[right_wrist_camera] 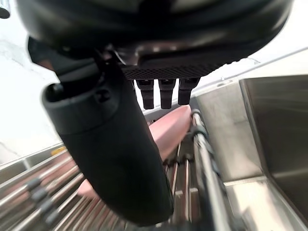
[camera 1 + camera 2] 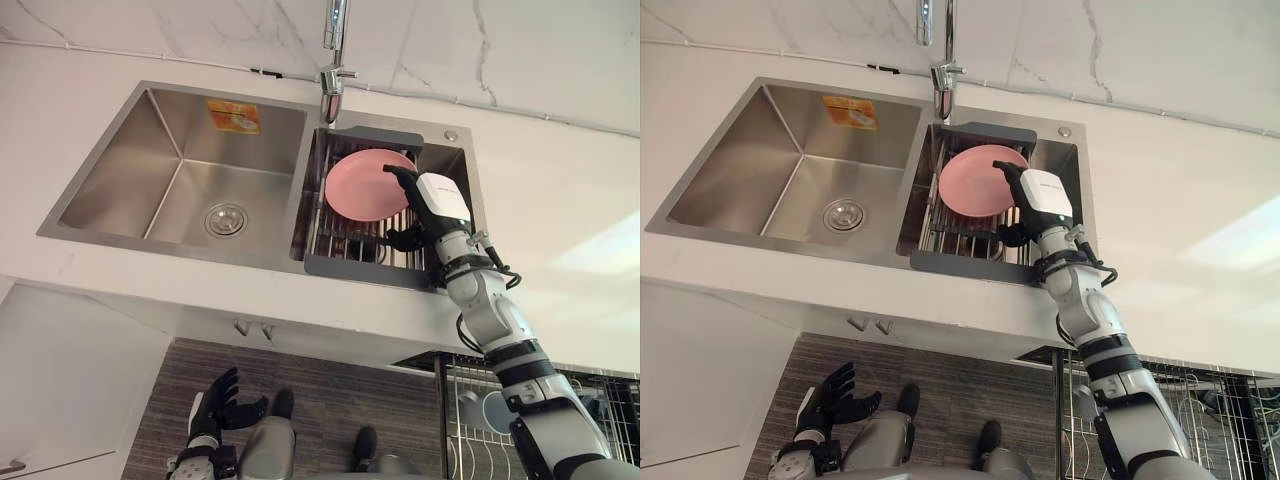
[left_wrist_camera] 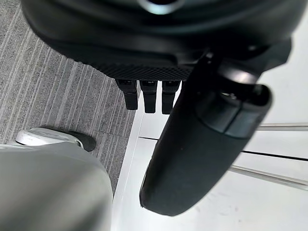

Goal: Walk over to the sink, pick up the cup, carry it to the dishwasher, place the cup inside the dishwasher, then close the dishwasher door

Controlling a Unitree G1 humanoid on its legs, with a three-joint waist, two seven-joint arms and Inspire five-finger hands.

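Over sink rack point(image 2: 345, 268) | right robot hand point(image 2: 440, 200), fingers point(image 1: 166, 94) straight, by pink plate point(image 2: 362, 185) | left robot hand point(image 2: 222, 400) spread, low

Pink plate point(image 2: 362, 185), dark grey rack point(image 2: 360, 268), silver sink point(image 2: 120, 190), white counter point(image 2: 560, 200), grey striped floor point(image 2: 330, 390).

- A kitchen: a steel double sink point(image 2: 180, 170) sits in a white counter point(image 2: 560, 220), with a tap point(image 2: 333, 70) behind it.
- A pink plate point(image 2: 362, 185) lies in a dish rack point(image 2: 345, 266) over the right basin.
- A wire dish basket point(image 2: 470, 390) shows below the counter's edge.
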